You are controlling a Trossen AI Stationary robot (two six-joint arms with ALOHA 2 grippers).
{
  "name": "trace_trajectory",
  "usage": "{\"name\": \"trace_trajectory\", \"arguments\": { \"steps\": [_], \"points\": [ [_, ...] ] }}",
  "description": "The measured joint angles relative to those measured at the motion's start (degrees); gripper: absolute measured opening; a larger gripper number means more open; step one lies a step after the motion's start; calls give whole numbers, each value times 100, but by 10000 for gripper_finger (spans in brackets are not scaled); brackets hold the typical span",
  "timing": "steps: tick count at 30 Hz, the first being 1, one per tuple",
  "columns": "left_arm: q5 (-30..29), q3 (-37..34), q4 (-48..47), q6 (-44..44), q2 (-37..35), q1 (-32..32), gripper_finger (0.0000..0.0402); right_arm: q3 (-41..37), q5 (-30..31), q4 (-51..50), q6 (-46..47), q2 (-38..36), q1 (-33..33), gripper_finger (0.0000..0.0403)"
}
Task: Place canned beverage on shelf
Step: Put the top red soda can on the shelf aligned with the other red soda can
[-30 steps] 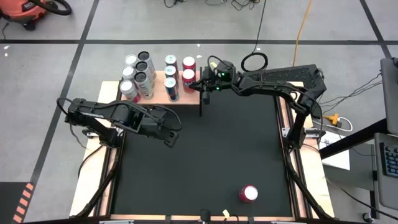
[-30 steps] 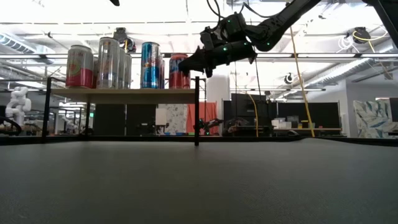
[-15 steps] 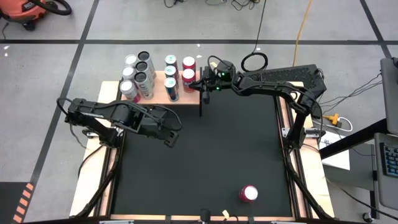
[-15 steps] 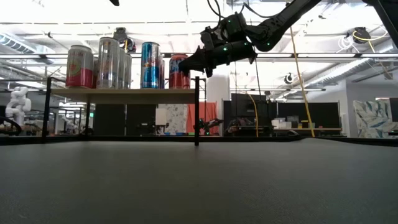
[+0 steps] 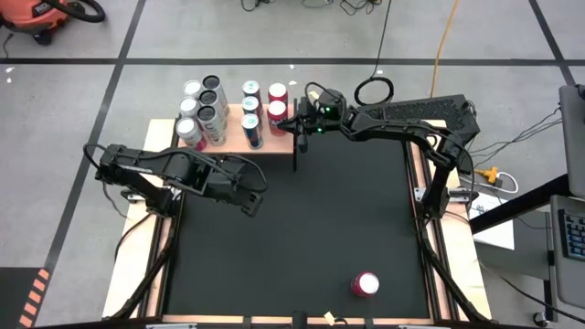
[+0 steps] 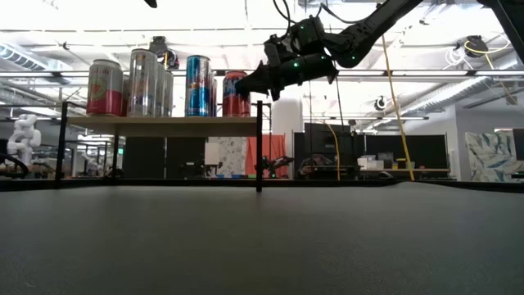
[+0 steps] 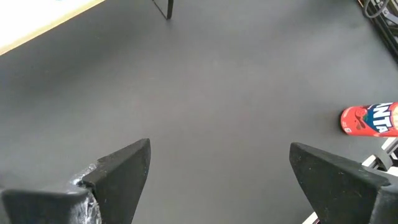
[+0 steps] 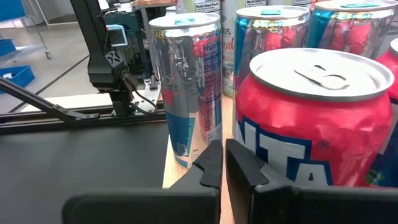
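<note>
The pale wood shelf (image 5: 277,140) on thin black supports stands at the table's far edge and carries several upright cans. My right gripper (image 5: 294,124) is shut and nearly level at the shelf's right end. In the right wrist view its tips (image 8: 222,163) point between a red can (image 8: 317,124) and a silver-and-blue can (image 8: 186,87). Another red can (image 5: 366,284) stands on the black mat near the front right. My left gripper (image 5: 254,199) hangs open above the mat's left half with nothing between its fingers. My right gripper's shut fingers (image 8: 245,171) come in level from the table's right side, low beside the red can's wall (image 8: 261,146) on the shelf. Whether they touch that can or the silver-and-blue one, I cannot tell.
A black shelf post (image 6: 259,147) stands just below my right gripper. The black mat (image 5: 302,238) lies bare between the shelf and the front red can. Cables lie on the floor beyond the table.
</note>
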Motion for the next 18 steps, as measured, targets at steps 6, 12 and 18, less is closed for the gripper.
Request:
{"name": "trace_trajectory", "arguments": {
  "steps": [6,12,18],
  "points": [
    [-2,0,0,0,0,0,384,0,-3,127,-13,-1,191,0],
    [-2,0,-1,4,-1,1,384,0,441,85,-68,-2,285,0],
    [-2,0,-2,19,-1,0,384,0,474,85,-68,-2,287,0]
  ]
}}
